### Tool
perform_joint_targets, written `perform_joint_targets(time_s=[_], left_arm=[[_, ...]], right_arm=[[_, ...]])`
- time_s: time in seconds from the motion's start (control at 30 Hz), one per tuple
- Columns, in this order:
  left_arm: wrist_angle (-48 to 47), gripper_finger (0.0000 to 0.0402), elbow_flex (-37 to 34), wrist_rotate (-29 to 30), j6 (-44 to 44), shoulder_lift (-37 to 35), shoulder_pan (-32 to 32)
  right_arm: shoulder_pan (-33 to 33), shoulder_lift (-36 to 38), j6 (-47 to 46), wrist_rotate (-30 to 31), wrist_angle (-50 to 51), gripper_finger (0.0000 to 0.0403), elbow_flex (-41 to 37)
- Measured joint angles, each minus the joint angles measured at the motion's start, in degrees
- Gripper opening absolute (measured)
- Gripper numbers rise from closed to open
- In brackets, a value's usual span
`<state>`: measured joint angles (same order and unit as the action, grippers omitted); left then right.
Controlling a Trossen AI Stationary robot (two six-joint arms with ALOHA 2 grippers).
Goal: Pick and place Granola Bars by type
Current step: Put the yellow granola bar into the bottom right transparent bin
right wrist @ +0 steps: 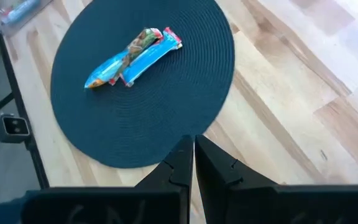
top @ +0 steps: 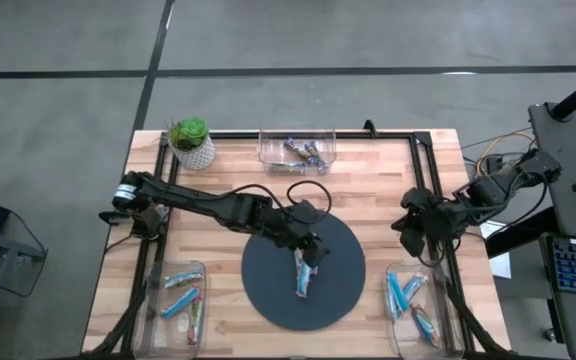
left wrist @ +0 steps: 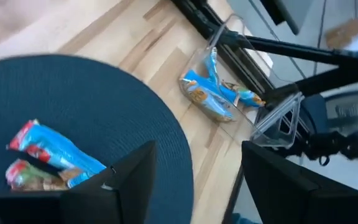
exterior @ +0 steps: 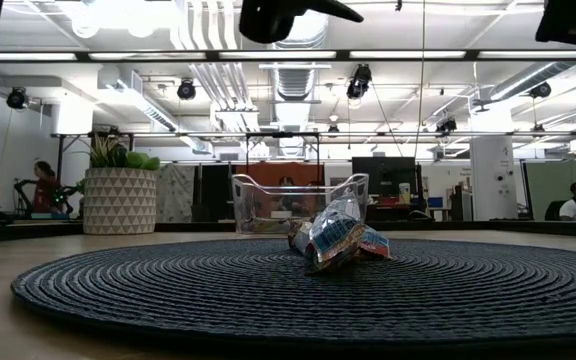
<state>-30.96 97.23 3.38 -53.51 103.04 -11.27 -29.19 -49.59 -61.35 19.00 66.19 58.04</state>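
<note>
On the dark round mat (top: 278,295) at the middle of the bench (top: 368,200), three bars (top: 304,275) are seen lying together and touching, two in bright blue wrappers and one in a green and red-brown wrapper; in the low view they (exterior: 336,243) sit as a small crinkled heap on the mat (exterior: 168,285). The left hand (top: 308,243) is held over the mat just beside the bars' far end, and in the left wrist view its fingers (left wrist: 132,171) are seen well apart, with nothing between them and the bars (left wrist: 51,163) close beside one finger. The right hand (top: 413,228) is held near the bench's right edge, apart from the mat, and its fingers (right wrist: 178,163) are seen pressed together with nothing gripped. Three clear bins are placed on the bench: the far bin (top: 296,160) holds dark mixed bars, the near left bin (top: 200,270) holds blue and reddish bars, and the near right bin (top: 392,318) holds mostly blue bars (top: 400,293). A potted plant (top: 191,141) is stood at the far left corner.
</note>
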Motion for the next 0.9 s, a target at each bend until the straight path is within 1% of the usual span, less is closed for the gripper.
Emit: perform_joint_targets(time_s=[0.1, 0.27, 0.47, 0.63, 0.9], left_arm=[[-0.8, 0.0218, 0.0, 0.3, -2.7, 0.0, 0.0], [-5.1, 0.0218, 0.0, 1.0, -8.1, 0.0, -0.1], [-14.2, 0.0218, -0.1, 2.7, -20.7, 0.0, -0.2], [-14.5, 0.0218, -0.1, 2.7, -25.3, -0.1, -0.8], [-12.6, 0.0213, -0.1, 2.2, -33.2, 1.9, -3.1]], right_arm=[[2.3, 0.1, 3.7, -2.4, 0.0, 0.0011, 0.0], [6.3, 0.1, 9.9, -5.7, -0.2, 0.0011, 0.0], [10.5, 0.0, 14.4, -6.8, -0.4, 0.0011, 0.0], [13.6, 0.0, 18.4, -10.3, -0.4, 0.0011, 0.0], [15.8, -0.1, 23.2, -12.9, -0.5, 0.0011, 0.0]])
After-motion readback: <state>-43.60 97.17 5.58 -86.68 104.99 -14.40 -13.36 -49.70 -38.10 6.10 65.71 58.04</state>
